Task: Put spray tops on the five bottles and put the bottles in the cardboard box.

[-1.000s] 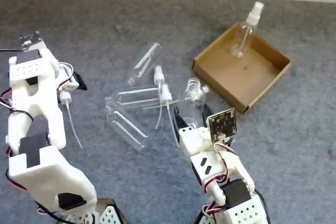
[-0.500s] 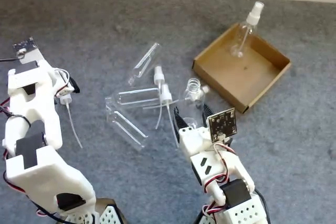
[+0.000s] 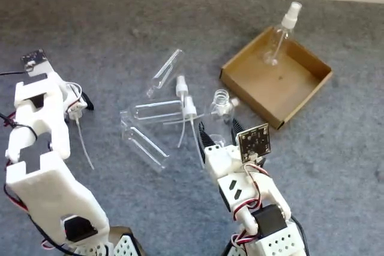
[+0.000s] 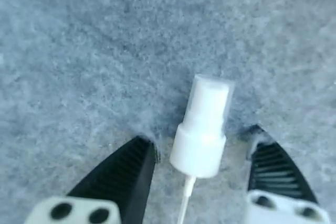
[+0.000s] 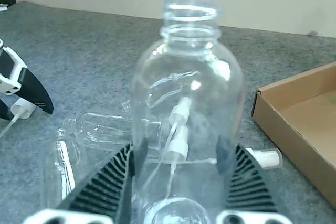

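Spray top [image 4: 202,129], lying at the left of the high view, now sits between the spread jaws of the left gripper [image 4: 200,139] after the arm's small shift, ready for pinching, while the right gripper [image 5: 178,153] clamps the uncapped bottle [image 5: 186,93] upright at centre.

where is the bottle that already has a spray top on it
High view: the capped bottle stands inside the cardboard box near its far corner, at the far right of the table.

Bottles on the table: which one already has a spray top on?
The bottle standing in the box; the other four have open necks.
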Action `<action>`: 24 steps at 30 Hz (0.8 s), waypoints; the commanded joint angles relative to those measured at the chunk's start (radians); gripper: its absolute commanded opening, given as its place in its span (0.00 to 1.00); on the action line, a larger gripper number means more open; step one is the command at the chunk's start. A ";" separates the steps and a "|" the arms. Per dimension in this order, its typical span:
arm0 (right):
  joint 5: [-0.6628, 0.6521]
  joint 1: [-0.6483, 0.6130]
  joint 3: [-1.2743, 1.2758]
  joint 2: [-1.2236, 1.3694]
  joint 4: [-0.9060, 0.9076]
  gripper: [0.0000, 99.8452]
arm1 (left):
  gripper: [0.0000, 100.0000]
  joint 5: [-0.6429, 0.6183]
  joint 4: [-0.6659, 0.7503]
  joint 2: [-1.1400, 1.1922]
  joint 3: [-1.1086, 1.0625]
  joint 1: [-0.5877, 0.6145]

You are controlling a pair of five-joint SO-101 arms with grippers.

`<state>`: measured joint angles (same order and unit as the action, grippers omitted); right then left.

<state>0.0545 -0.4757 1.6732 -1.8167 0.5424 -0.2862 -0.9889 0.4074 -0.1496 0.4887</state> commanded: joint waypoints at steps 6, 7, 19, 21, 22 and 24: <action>0.009 -0.013 0.162 -0.010 0.002 0.13 | 0.21 0.006 -0.199 0.064 0.217 0.012; 0.009 -0.013 0.162 -0.010 0.002 0.13 | 0.21 0.006 -0.215 0.062 0.219 0.008; 0.009 -0.013 0.162 -0.010 0.002 0.13 | 0.03 0.008 -0.238 0.062 0.223 0.008; 0.009 -0.013 0.162 -0.010 0.002 0.13 | 0.04 0.008 -0.238 0.064 0.223 0.010; 0.009 -0.013 0.162 -0.010 0.002 0.13 | 0.04 0.008 -0.238 0.062 0.223 0.010; 0.009 -0.013 0.162 -0.010 0.002 0.13 | 0.03 0.008 -0.238 0.059 0.225 0.010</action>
<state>0.0545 -0.4757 1.6732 -1.8167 0.5424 -0.2892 -1.2160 0.4780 0.0407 0.4810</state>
